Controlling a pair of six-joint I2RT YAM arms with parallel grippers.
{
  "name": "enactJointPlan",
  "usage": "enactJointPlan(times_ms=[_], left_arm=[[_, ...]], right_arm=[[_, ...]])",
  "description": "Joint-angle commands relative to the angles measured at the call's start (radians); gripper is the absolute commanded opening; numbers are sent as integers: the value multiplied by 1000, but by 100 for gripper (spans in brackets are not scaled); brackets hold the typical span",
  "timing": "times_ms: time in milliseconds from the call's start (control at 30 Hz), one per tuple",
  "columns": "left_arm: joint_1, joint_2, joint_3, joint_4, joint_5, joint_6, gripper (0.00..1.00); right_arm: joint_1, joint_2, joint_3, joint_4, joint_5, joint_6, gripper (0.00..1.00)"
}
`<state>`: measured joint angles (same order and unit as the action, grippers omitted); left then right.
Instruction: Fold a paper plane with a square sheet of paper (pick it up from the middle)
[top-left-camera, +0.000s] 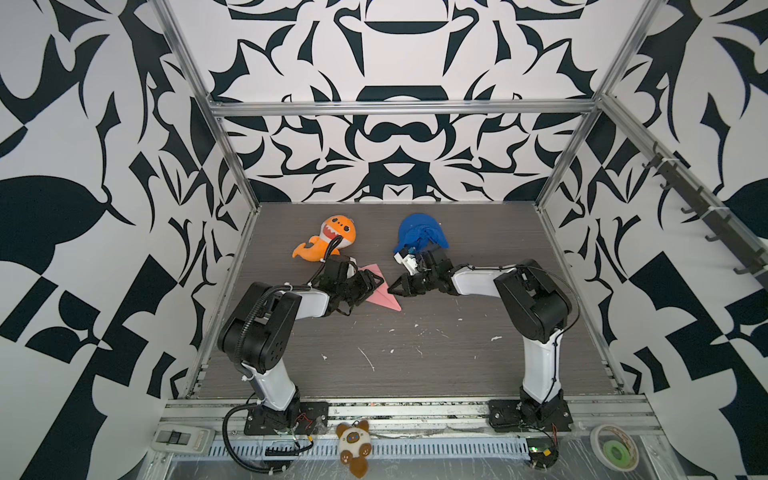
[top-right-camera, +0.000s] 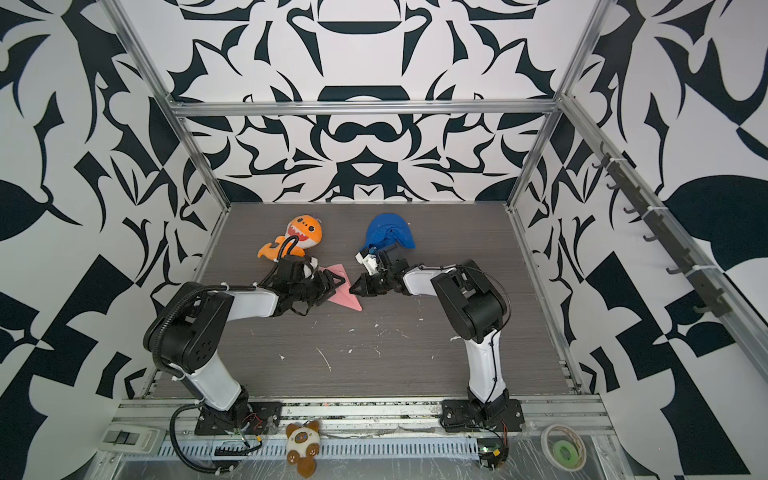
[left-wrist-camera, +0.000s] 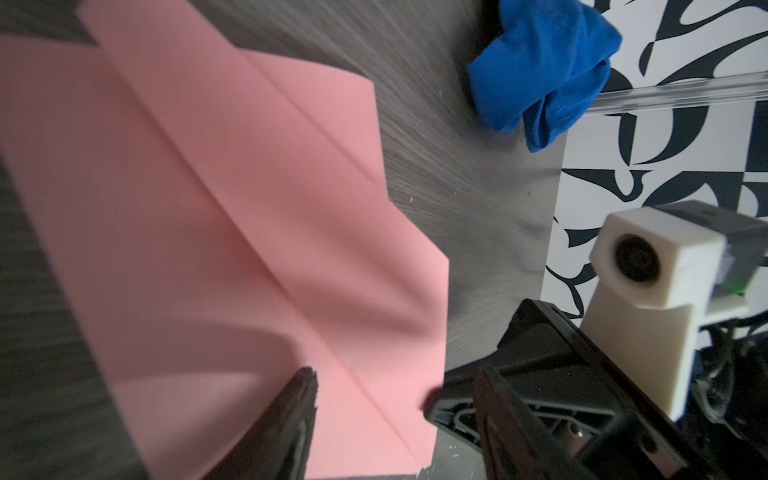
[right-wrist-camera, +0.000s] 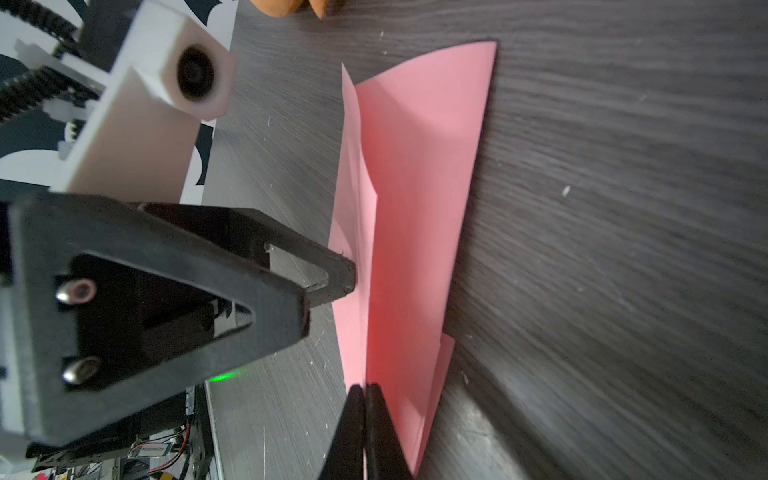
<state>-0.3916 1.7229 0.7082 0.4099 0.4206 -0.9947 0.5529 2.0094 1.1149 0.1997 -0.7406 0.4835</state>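
While both arms lean in toward the middle, the dark wood-grain table (top-left-camera: 415, 365) fills the lower middle of both top views. Metal rails (top-left-camera: 240, 253) close its sides, and its far edge meets the patterned back wall. The near half is bare except for small white flecks, and that is the widest open room. The strips between each arm and its side rail are also clear.

Near the far edge sit an orange plush (top-left-camera: 332, 239), left of centre, and a blue cloth (top-left-camera: 419, 232), right of centre, with a clear gap between them.

The pink paper plane (top-left-camera: 381, 301) lies on the table just in front of the plush, between the two grippers. Its sharp nose points toward the near right. In the right wrist view one wing lies flat with its long edge on the tabletop, while the flap beside it stands up.

The left gripper (left-wrist-camera: 395, 374) covers the plane's left part. Its fingers are apart and straddle a long edge of the paper, one tip over the pink and one past it. The right gripper (right-wrist-camera: 365, 390) has its fingers pressed together on the centre fold toward the narrow end.
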Motion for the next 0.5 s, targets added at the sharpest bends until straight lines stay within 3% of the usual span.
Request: enactJointPlan(times_ms=[0,467], left_arm=[[13,25,-20,84,24,-7,63],[26,114,-4,249,102,-91,63]], right_arm=[[-7,2,-10,66,-40,38,7],[-17,6,-36,143,-85,115,6]])
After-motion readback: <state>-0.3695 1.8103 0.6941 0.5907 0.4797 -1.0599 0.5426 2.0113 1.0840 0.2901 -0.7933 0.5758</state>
